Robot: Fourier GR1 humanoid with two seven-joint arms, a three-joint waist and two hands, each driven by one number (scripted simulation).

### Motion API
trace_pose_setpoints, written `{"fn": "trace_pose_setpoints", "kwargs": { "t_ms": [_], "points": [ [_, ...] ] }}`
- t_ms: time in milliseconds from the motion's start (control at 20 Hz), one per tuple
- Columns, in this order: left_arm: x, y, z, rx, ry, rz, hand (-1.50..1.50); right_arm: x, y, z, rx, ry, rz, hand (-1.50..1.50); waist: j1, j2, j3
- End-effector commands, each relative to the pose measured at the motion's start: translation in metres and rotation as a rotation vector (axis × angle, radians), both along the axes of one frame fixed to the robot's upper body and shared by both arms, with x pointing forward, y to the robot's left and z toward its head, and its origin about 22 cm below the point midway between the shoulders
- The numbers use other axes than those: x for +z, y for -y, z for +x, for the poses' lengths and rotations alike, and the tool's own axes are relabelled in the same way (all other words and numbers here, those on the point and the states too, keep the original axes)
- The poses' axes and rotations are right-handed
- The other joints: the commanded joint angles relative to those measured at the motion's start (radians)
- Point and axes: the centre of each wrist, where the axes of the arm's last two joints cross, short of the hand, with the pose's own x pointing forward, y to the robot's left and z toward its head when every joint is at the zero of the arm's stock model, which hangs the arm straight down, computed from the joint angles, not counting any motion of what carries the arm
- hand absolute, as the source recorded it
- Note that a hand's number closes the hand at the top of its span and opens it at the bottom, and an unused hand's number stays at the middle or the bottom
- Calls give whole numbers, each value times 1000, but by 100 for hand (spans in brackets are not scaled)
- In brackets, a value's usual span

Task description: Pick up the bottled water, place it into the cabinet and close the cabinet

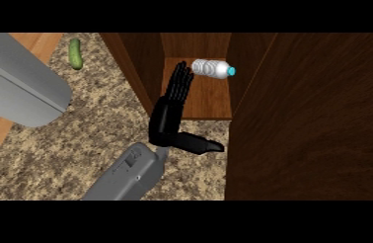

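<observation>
Bottle place: the bottle (pixel 212 68) lay on its side on the cabinet (pixel 207 96) shelf, toward the back of the opening, at about 1 o'clock from the robot hand.
Bottle to robot hand: the right robot hand (pixel 169 113) had its fingertips just beside the bottle's base end; whether they touched it could not be told.
Bottle look: clear, pale body with ribbed rings, a light blue cap pointing to 3 o'clock, the base end toward 9 o'clock.
Right robot hand state: open, fingers straight and together, pointing to 12 o'clock into the cabinet, thumb spread out toward 4 o'clock; it held nothing.
Right forearm: the grey forearm (pixel 128 175) came up from 7 o'clock, over the speckled surface (pixel 87 133).
Left robot hand: it did not show; only a broad grey shape (pixel 29 89) sat at 9 o'clock of the view.
Cabinet: dark brown wood, the shelf floor a lighter reddish brown, side walls rising at both sides of the opening.
Door: a dark wooden door (pixel 302 123) stood at 3 o'clock of the opening, filling the view's right side and leaving the opening uncovered.
Other thing: a green cucumber (pixel 75 54) lay on the surface at 11 o'clock, well apart from the robot hand and the bottle.
</observation>
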Motion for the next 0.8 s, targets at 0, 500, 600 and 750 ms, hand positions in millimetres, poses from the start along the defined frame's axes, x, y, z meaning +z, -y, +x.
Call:
{"fn": "trace_pose_setpoints", "kwargs": {
  "t_ms": [0, 500, 600, 750],
  "points": [
    [-5, -8, -33, -32, -16, -25, 150, 37, -3, -5, 65, 51, -106, -150, -2, 2, 0],
    [1, -78, -82, 28, -36, -21, -150, 41, 0, -4, 427, 35, -243, 150, 2, 0, 0],
    [0, -105, -86, 54, -26, -8, -150, 51, -7, -11, 469, 57, -243, 150, -11, -4, -1],
    [-1, -125, -103, 103, -35, -18, -150, 68, -14, -13, 467, 116, -257, 150, -9, -6, -2]
  ]
}}
